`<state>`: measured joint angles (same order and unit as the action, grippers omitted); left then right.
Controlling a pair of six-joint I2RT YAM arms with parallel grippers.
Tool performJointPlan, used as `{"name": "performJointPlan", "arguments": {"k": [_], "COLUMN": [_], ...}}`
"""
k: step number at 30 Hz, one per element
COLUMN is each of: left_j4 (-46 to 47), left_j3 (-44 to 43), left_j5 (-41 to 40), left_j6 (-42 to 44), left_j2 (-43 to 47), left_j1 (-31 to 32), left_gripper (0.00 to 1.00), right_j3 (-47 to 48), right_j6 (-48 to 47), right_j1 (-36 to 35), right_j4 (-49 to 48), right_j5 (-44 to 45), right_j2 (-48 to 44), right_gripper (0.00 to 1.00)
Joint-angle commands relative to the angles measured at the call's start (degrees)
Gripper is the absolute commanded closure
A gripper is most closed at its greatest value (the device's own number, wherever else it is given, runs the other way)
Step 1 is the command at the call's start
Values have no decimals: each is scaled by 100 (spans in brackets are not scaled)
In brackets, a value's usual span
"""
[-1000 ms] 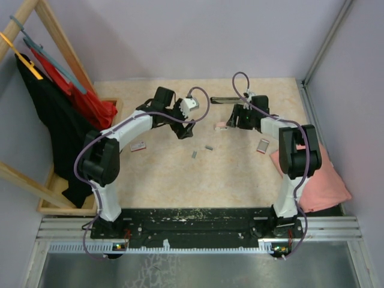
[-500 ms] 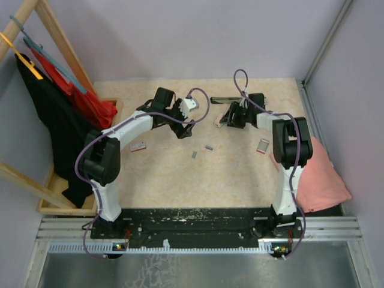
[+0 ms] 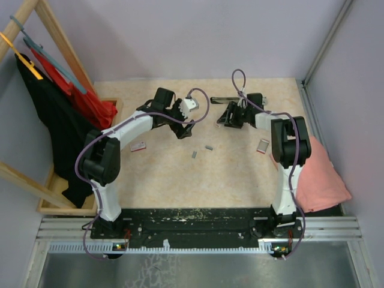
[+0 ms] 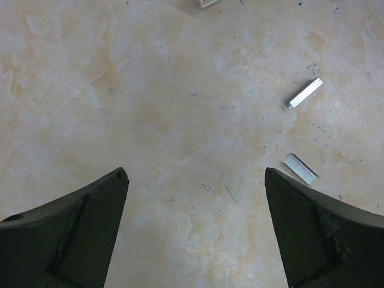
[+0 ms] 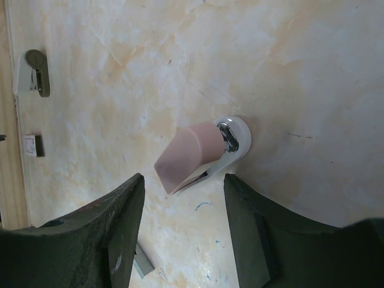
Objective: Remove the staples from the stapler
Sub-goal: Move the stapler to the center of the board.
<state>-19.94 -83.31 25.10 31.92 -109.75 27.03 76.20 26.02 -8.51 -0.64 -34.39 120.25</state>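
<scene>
Right gripper (image 5: 183,179): spread open and empty, poised over the pink stapler (image 5: 195,155), ready to close on it.
Left gripper (image 4: 195,174): wide open, holding nothing, hovering above the surface (image 4: 150,90).
Staples (image 4: 303,93): two strips loose on the surface beside my left gripper, away from the stapler.

The top external camera looks steeply down from above and behind the arm bases (image 3: 111,225), taking in the whole bench (image 3: 240,180). Both wrist cameras face down at the bench from close; the left wrist's two staples (image 4: 303,93) lie on the right side of the frame.
</scene>
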Motion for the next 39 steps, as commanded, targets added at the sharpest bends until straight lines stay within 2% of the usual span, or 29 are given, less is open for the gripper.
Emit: {"name": "performJointPlan", "arguments": {"k": [1, 10, 16, 23, 29, 39], "left_j4": [26, 2, -9, -7, 55, 131], "left_j3": [17, 16, 67, 47, -21, -159], "left_j5": [102, 151, 211, 261, -40, -624], "left_j6": [-17, -53, -53, -89, -275, -650], "left_j2": [100, 117, 153, 109, 76, -170], "left_j1": [22, 22, 25, 23, 30, 174], "left_gripper": [0, 0, 0, 0, 0, 0], "right_j3": [185, 930, 1035, 1250, 789, -416], "right_j6": [-123, -186, -187, -131, 233, 783], "right_j1": [32, 114, 123, 122, 58, -454], "right_j4": [-142, 106, -23, -105, -273, -733], "right_j5": [322, 368, 289, -328, -532, 32], "right_j2": [-293, 320, 468, 910, 744, -54], "right_gripper": [43, 41, 38, 36, 37, 38]}}
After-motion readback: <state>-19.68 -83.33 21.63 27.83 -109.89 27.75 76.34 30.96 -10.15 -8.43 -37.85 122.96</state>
